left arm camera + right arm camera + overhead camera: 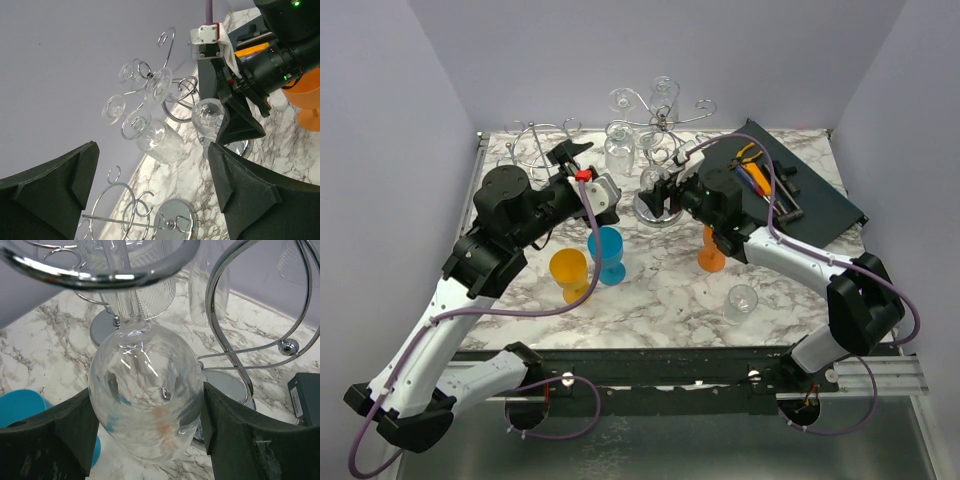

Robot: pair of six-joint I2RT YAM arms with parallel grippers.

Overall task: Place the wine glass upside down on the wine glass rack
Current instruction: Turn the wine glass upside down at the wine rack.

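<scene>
lowest in the top view, a small clear tumbler (pixel 742 300) stands alone on the marble desk (pixel 660 305), with a yellow goblet (pixel 568 268), a blue goblet (pixel 608 250) and an orange goblet (pixel 710 250) a little higher in the frame. just above them, at frame centre, the right jaws are closed on the bowl of the wine glass (pixel 654 187). the right wrist view shows a dark pad (pixel 55 435) pressed against each side of it. the glass is inverted, bowl down and stem up, its long axis near upright. the stem runs up through a chrome ring of the wine glass rack (pixel 100 272) at the top of that frame. the foot is out of sight there, so whether it rests on the ring cannot be told. the next move likely turns on that: settling the glass down along its stem until the ring carries it. the left jaws, at upper left of centre, stand wide apart and hold nothing, off to the glass's left, so the right arm is plainly nearer. farthest back, other clear glasses (pixel 160 142) hang from the rack.
</scene>
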